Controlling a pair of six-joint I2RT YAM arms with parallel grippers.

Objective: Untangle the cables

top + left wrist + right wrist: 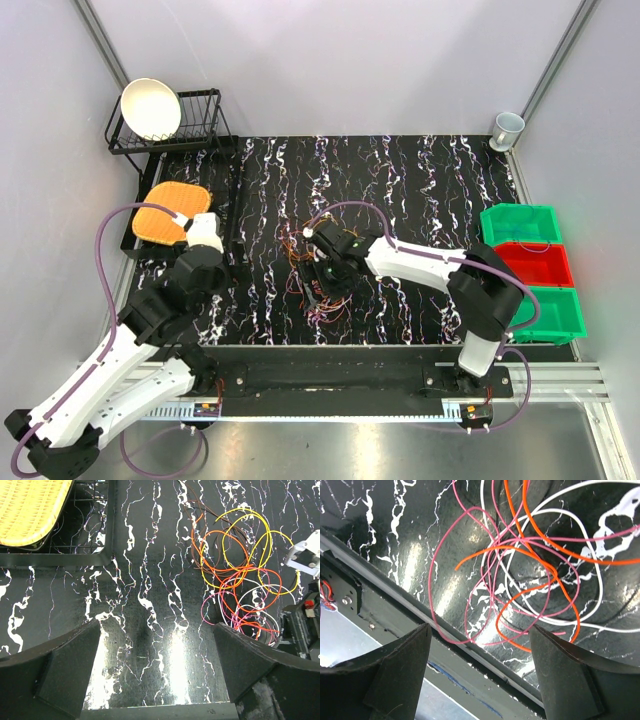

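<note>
The cables (318, 290) lie in one loose tangle at the middle of the black marbled mat. From the left wrist they show as yellow, orange, pink, white and brown loops (240, 570) at the right. My left gripper (207, 238) hovers left of the tangle, open over bare mat (157, 625), nothing between its fingers. My right gripper (326, 282) hangs over the tangle's near side. It is open (480, 627), its fingers short of the mat's near edge. Pink, orange and white cable loops (520, 570) lie just beyond the tips, apart from both fingers.
An orange wicker plate (170, 212) rests on a black tray (75, 557) at the left. Behind it stands a wire rack (205, 135) with a white bowl (152, 108). Green and red bins (530, 265) line the right edge; a cup (508, 128) stands far right.
</note>
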